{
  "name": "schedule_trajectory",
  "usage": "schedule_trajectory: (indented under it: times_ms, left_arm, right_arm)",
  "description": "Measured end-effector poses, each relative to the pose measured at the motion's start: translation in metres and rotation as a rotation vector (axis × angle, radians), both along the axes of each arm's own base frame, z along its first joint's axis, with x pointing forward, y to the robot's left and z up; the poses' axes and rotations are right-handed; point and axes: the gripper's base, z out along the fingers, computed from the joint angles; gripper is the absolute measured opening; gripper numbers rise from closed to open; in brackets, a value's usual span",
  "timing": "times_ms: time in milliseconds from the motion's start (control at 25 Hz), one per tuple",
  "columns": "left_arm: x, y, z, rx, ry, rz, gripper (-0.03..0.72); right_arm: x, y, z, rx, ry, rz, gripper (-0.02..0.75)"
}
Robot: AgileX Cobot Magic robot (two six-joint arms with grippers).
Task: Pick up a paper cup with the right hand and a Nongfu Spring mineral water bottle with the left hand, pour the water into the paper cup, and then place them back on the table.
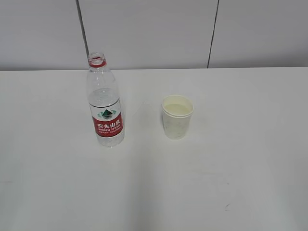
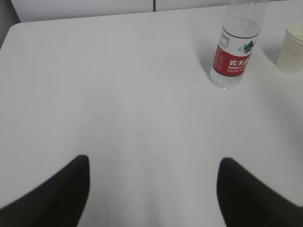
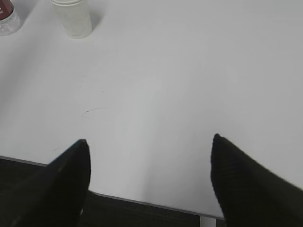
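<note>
The Nongfu Spring bottle (image 1: 105, 109) stands upright and uncapped on the white table (image 1: 231, 183), with water in it; it also shows in the left wrist view (image 2: 234, 52) and, at the corner, in the right wrist view (image 3: 6, 19). The paper cup (image 1: 177, 117) stands upright to its right with liquid inside, and shows in the left wrist view (image 2: 293, 48) and the right wrist view (image 3: 73, 18). My left gripper (image 2: 154, 163) is open and empty, well short of the bottle. My right gripper (image 3: 149, 142) is open and empty over the table's near edge. Neither gripper shows in the exterior view.
The table's front edge (image 3: 142, 201) runs under my right gripper, with dark floor below it. A grey panelled wall (image 1: 154, 33) stands behind the table. Small dark scuffs (image 1: 226, 207) mark the tabletop.
</note>
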Motion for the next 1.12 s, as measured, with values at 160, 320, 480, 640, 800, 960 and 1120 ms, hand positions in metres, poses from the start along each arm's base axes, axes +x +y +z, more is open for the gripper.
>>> schedule_trajectory:
  times_ms: [160, 320, 480, 640, 800, 960, 1120]
  left_arm:
    - [0.0000, 0.0000, 0.0000, 0.000, 0.000, 0.000, 0.507]
    - [-0.0001, -0.0003, 0.0000, 0.000, 0.000, 0.026, 0.500]
    - [-0.0001, -0.0005, 0.0000, 0.000, 0.000, 0.048, 0.499]
    - [-0.0001, -0.0005, 0.0000, 0.000, 0.000, 0.049, 0.499]
    - [-0.0001, -0.0005, 0.0000, 0.000, 0.000, 0.049, 0.498]
    - [-0.0001, -0.0005, 0.0000, 0.000, 0.000, 0.049, 0.496]
    - [-0.0001, -0.0005, 0.0000, 0.000, 0.000, 0.049, 0.495]
  right_arm:
    - [0.0001, 0.0004, 0.0000, 0.000, 0.000, -0.035, 0.588]
    - [0.0003, 0.0008, 0.0000, 0.000, 0.000, -0.073, 0.588]
    - [0.0003, 0.0008, 0.0000, 0.000, 0.000, -0.076, 0.588]
    - [0.0003, 0.0008, 0.0000, 0.000, 0.000, -0.076, 0.588]
    - [0.0003, 0.0008, 0.0000, 0.000, 0.000, -0.076, 0.588]
    - [0.0003, 0.0008, 0.0000, 0.000, 0.000, -0.076, 0.588]
    - [0.0003, 0.0008, 0.0001, 0.000, -0.002, -0.076, 0.588]
